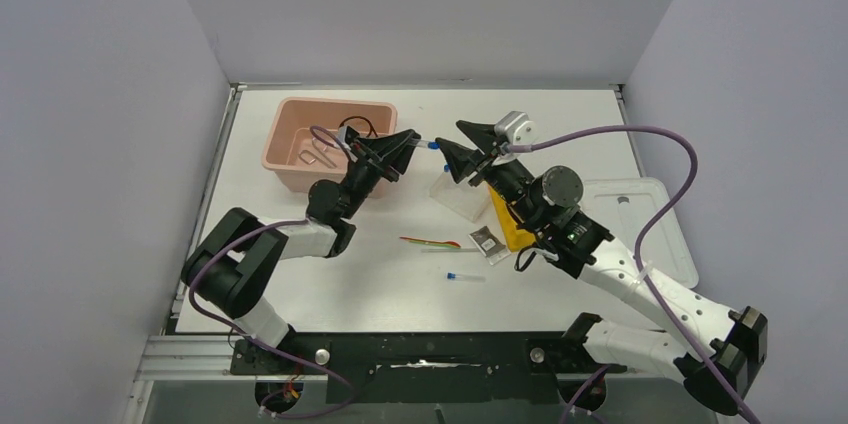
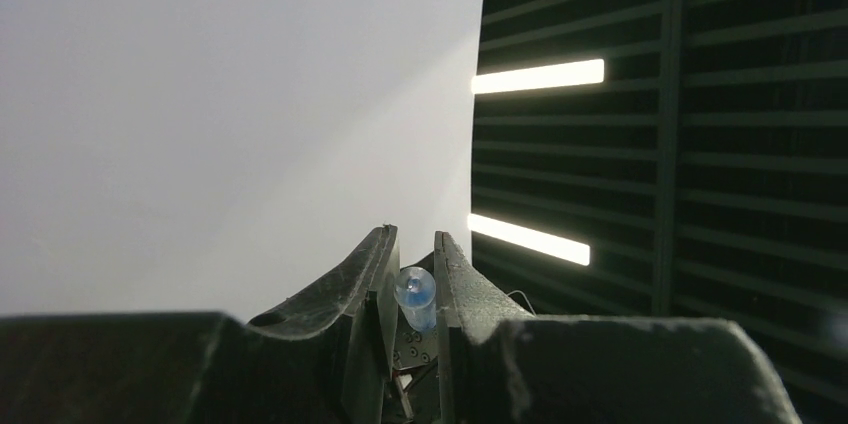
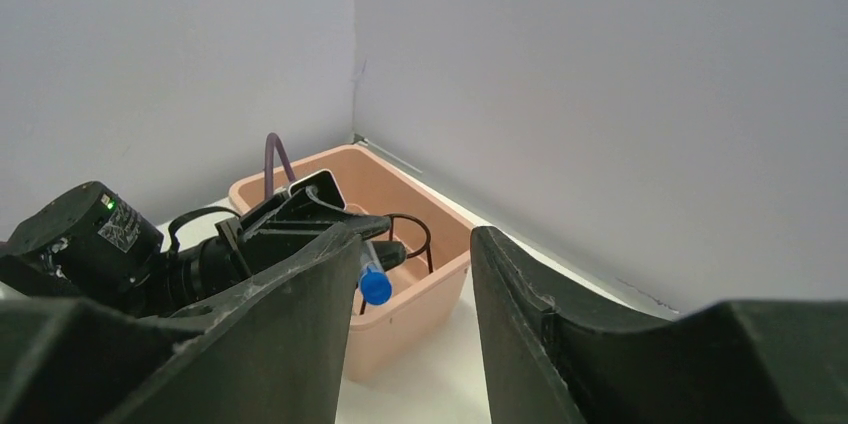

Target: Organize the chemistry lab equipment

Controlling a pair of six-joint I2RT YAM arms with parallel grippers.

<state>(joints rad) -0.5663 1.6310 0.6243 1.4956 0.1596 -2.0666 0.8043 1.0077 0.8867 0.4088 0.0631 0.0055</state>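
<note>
Blue cap, clear body: one blue-capped clear tube [image 3: 375, 284] is up in the air above the table's middle. The left gripper [image 2: 412, 236] pinches it by the body, jaws narrow and tight on it, cap end poking toward 3 o'clock. The right gripper [image 3: 415, 234] faces it from the 3 o'clock side, jaws apart and holding nothing. The cap shows close by the inner face of one finger. We cannot tell whether it touches.

We read this as a mid-air hand-over. The tube is likely bound for the clear tube rack [image 1: 455, 194], which stands on the table at 6 o'clock from the two grippers.

Next move, as we judge it: the right jaws come squarely around the free cap end and pinch before the left lets go. The tube is small and slick, so a skewed pinch could flick it loose.

Elsewhere:
- The pink tub [image 1: 300, 179] at 11 o'clock has the metal tongs [image 1: 318, 156] inside.
- The yellow holed rack [image 1: 510, 229] is partly under the right arm, at 4 o'clock from the clear rack.
- The thin coloured sticks [image 1: 430, 242] and a second tube [image 1: 462, 276] lie loose toward 6 o'clock, not yet sorted.
</note>
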